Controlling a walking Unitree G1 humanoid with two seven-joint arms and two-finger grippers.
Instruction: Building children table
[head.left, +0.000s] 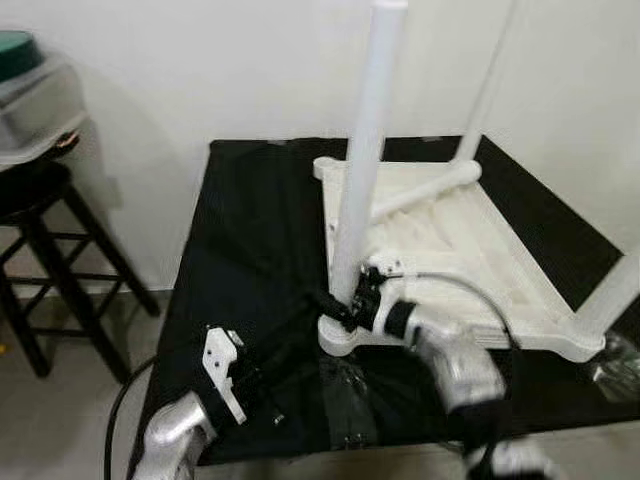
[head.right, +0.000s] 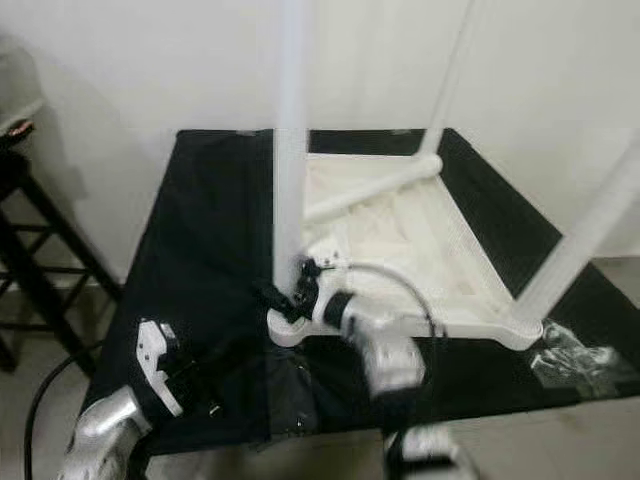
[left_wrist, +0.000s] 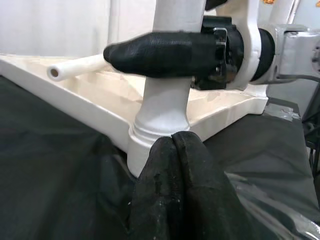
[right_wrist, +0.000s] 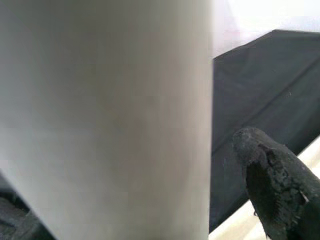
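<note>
Left gripper (head.left: 262, 372) sits low at the bottom left of the head view, fingers (left_wrist: 172, 185) pressed together with nothing between them, tips just short of the leg's socket. My guess is it's parked there to brace that corner, though contact with the socket isn't clear.

Moving right, center frame: the near leg (head.left: 362, 160) stands upright in the front-left corner of the tabletop (head.left: 470, 250), running up out of the top of the frame. Right gripper (head.left: 345, 308) is open around its base, one black finger (left_wrist: 155, 54) wrapped across the tube just above the collar. That low position reads as just before or after holding the leg plumb or twisting it home in the socket.

Further right, the tabletop lies upside down on a black cloth (head.left: 250, 230) so the sockets face up. It's cream-white plastic with a ribbed underside. Another leg (head.left: 425, 190) lies loose across it, apparently not fitted yet. At upper right a thin leg (head.left: 490, 90) rises from the far corner, and at the right edge another (head.left: 615, 290) rises from the front-right corner.
</note>
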